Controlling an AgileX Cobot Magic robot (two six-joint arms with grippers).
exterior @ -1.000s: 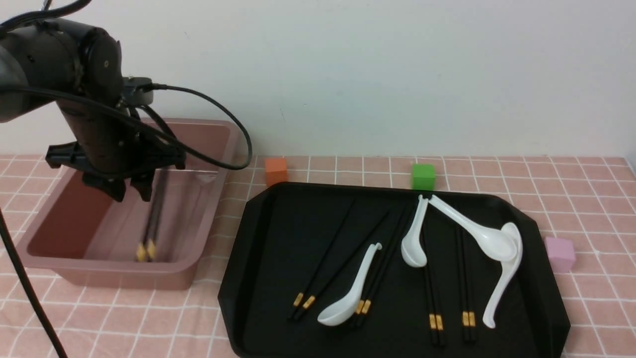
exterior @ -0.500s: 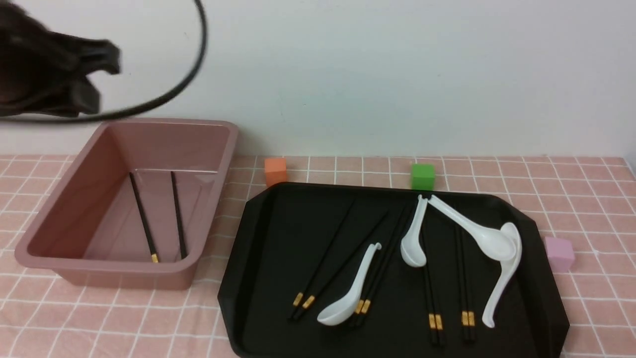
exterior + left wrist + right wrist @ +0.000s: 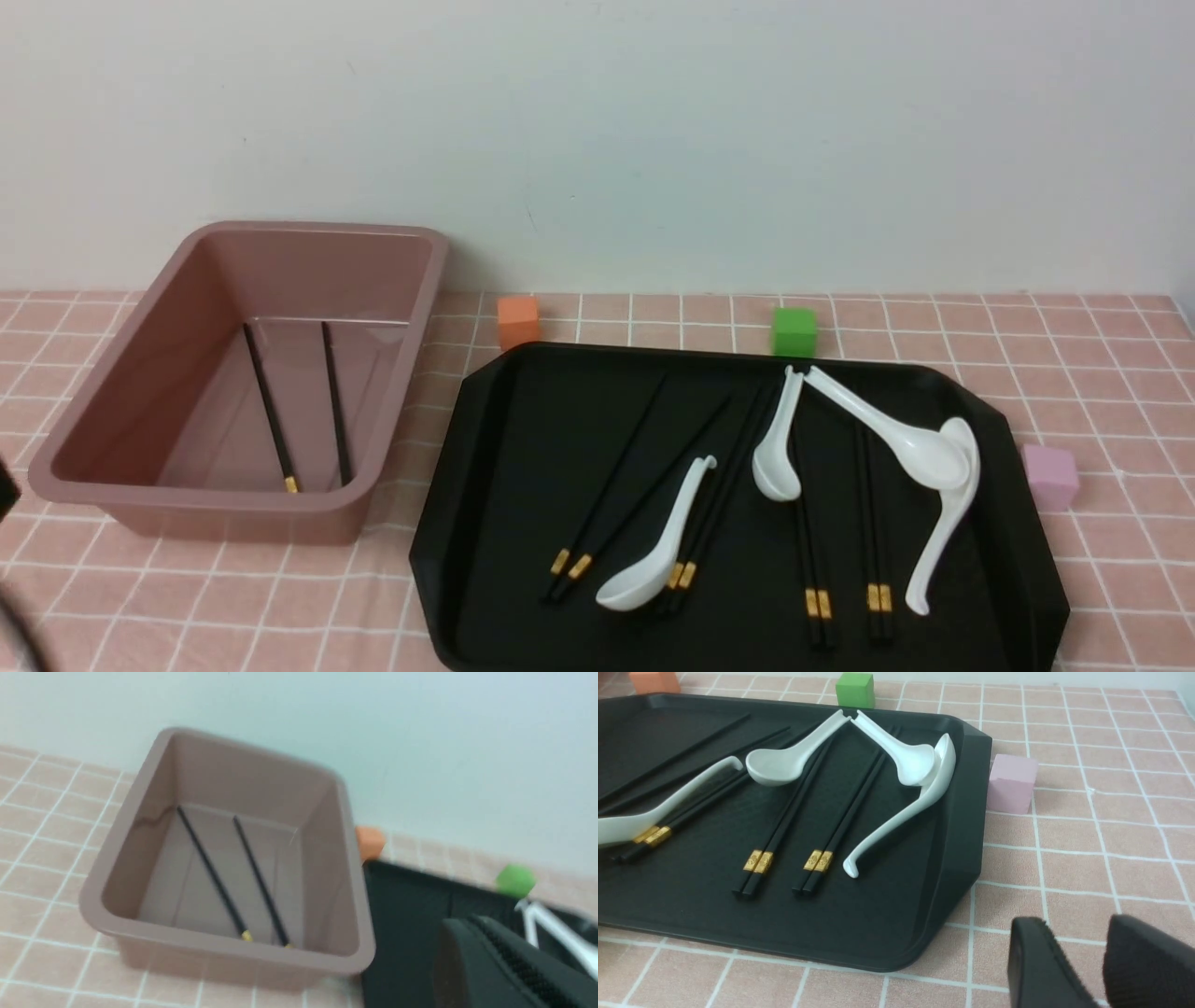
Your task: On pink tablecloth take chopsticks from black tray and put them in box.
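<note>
Two chopsticks point(image 3: 272, 420) lie in box point(image 3: 233, 511), at left on pink tablecloth point(image 3: 1102, 373). Eight more, in four pairs, lie in black tray point(image 3: 495, 579) among four white spoons point(image 3: 644, 586). Orange cube point(image 3: 518, 320) and green cube point(image 3: 794, 330) behind tray, pink cube point(image 3: 1050, 474) just beside its right edge.
Left wrist view: left gripper point(image 3: 486, 942) closed tight, empty, near box.
Right wrist view: right gripper point(image 3: 1076, 921) slightly parted, holds nothing, over cloth by tray corner.

Bright, soft, even light.
The left wrist view is blurred; the black tray point(image 3: 485, 523) shows weak glare; shadows are faint.
</note>
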